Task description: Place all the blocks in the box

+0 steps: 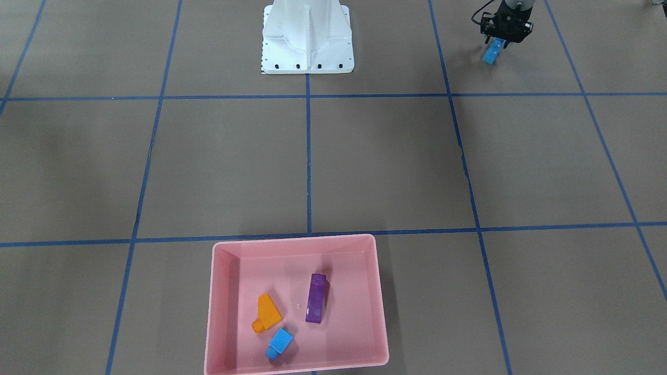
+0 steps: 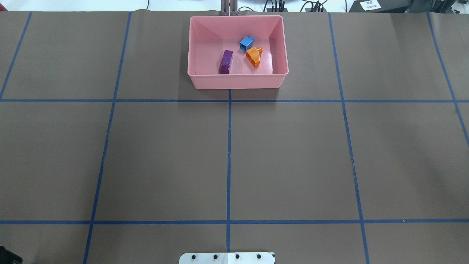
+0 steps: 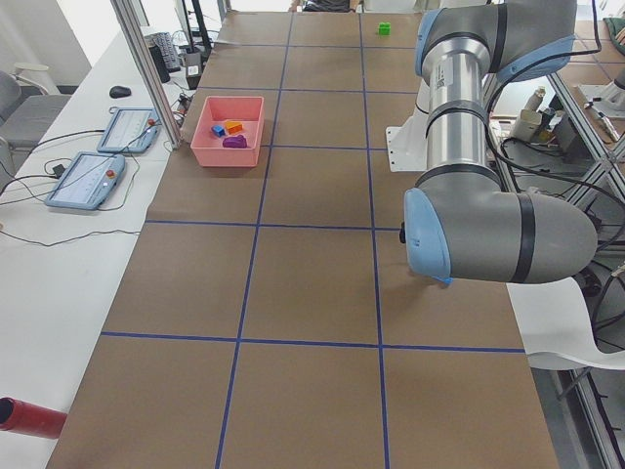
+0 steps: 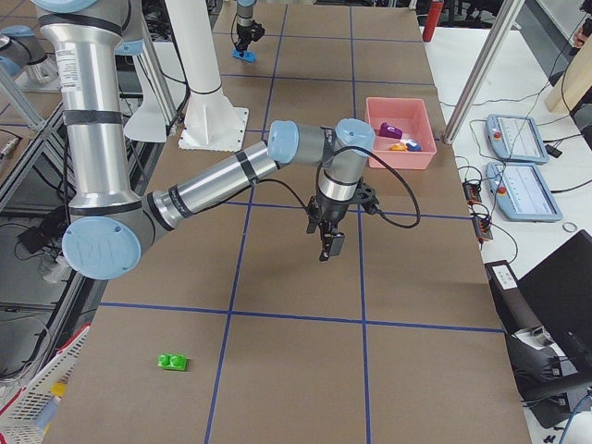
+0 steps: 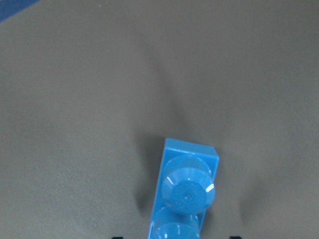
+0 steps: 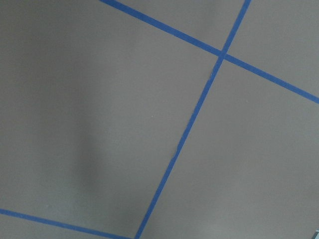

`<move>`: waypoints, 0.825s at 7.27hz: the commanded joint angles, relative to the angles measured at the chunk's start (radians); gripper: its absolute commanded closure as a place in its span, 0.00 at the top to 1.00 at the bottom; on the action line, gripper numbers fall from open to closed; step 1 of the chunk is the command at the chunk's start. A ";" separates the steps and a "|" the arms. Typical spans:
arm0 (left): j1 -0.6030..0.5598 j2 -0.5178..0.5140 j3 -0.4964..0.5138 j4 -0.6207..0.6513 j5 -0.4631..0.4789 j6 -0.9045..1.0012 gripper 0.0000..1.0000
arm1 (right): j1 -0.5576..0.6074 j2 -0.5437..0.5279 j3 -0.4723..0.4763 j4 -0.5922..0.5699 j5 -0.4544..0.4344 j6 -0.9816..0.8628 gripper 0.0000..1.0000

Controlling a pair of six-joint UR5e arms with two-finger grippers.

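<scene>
The left gripper (image 1: 501, 40) is clamped on one end of the long light-blue bar (image 1: 491, 53), which still lies on the table and could swing or slip on the long carry to the pink box (image 2: 237, 81). Whether the right gripper (image 4: 329, 242) is open cannot be told, and the green block (image 4: 172, 362) lies well apart from the box. The brown table (image 2: 165, 154) carries blue tape lines; consoles (image 4: 516, 139) sit beyond.

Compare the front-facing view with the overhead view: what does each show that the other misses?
Only the front-facing view shows the left gripper, near the robot's side of the table, closed on the long light-blue bar. Only the overhead view shows the cables and clutter beyond the table's far edge. Both show the pink box holding the purple block, orange block and small light-blue cube. Neither shows the green block or the right gripper.
</scene>
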 commanded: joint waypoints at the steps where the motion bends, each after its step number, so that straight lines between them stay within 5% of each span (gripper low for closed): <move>1: -0.010 0.098 -0.079 -0.080 -0.001 -0.003 0.00 | 0.076 -0.070 -0.002 0.004 0.000 -0.114 1.00; 3: -0.129 0.140 -0.188 -0.082 -0.062 0.003 0.00 | 0.084 -0.235 -0.014 0.222 -0.001 -0.123 1.00; 6: -0.527 0.032 -0.197 -0.070 -0.413 0.165 0.00 | 0.094 -0.479 -0.070 0.497 0.100 -0.123 1.00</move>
